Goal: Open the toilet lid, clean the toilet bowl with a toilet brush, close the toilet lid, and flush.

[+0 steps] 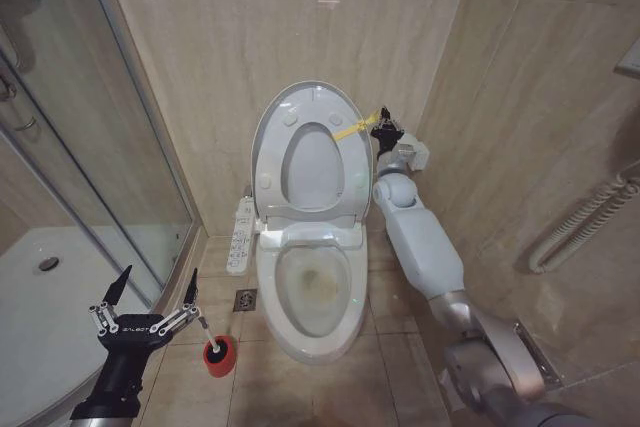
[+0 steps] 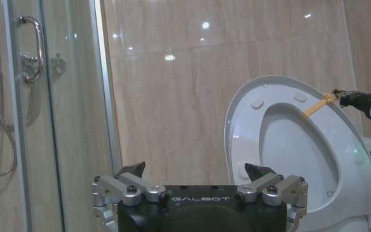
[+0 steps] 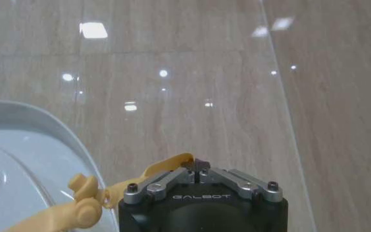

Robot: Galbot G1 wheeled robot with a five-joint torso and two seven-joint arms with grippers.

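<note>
Head view: right claw [image 1: 383, 127] pinching upright toilet lid's [image 1: 300, 112] ribbon [image 1: 349, 131].

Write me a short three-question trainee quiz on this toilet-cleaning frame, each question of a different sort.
1. True or false: the toilet lid is raised against the wall.
2. Multiple choice: the right end effector is shut on what? A) the toilet brush B) the yellow ribbon at the lid's edge C) the shower door handle
3. Fill in: the toilet brush stands in a red ____ on the floor, near the open left end effector.

Key:
1. True; the toilet bowl lies uncovered below it.
2. B
3. holder
</note>
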